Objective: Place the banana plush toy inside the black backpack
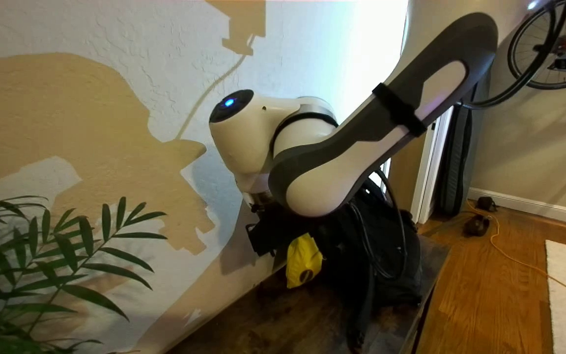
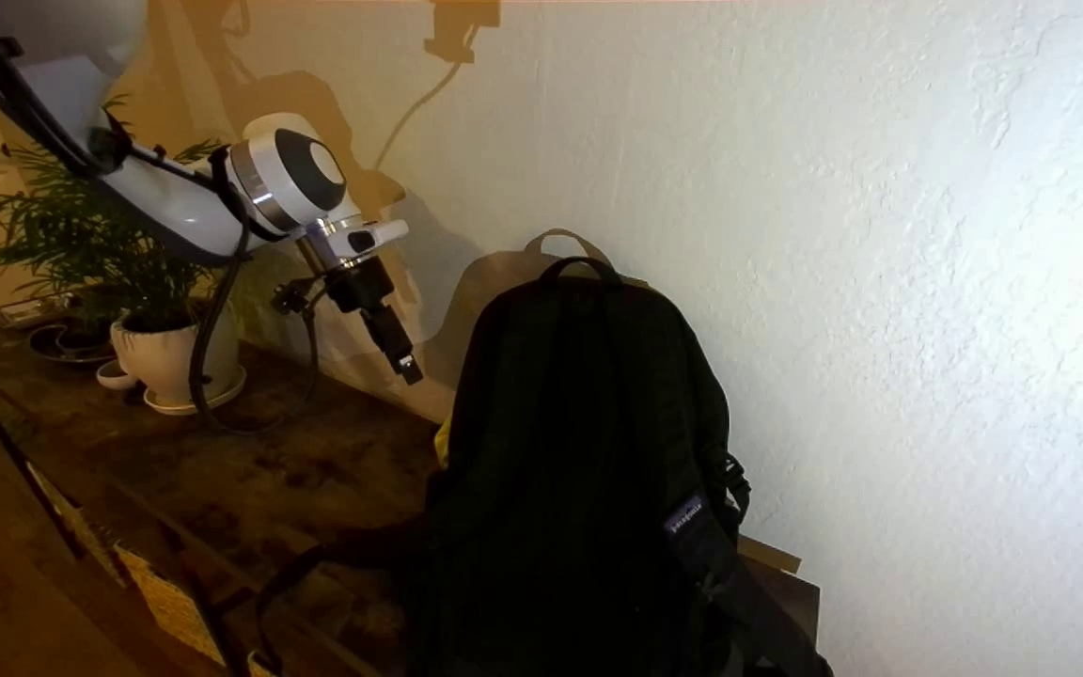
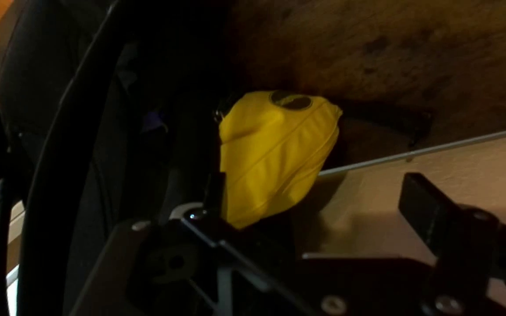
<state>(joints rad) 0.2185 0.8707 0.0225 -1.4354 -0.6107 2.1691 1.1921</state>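
Well — backpack [image 2: 565,442], label [image 2: 687,515] maybe "patagonia"

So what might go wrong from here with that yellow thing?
First, the yellow thing sticks out at the side of the black backpack, and the open end effector isn't holding it, so it might slip free or be left outside. Second, a black cable hangs in a loop below the arm and could snag on the backpack when the arm moves.
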